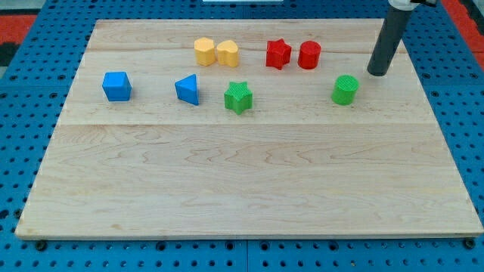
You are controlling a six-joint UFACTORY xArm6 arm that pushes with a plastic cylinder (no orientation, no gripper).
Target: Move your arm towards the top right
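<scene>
My tip rests on the wooden desk near the view's top right, just above and right of the green cylinder and well right of the red cylinder; it is a bare rod with no fingers to open or close. Left of the red cylinder sits the red star, then the yellow heart touching the yellow hexagon. Lower lie the green star, blue triangle and blue cube.
</scene>
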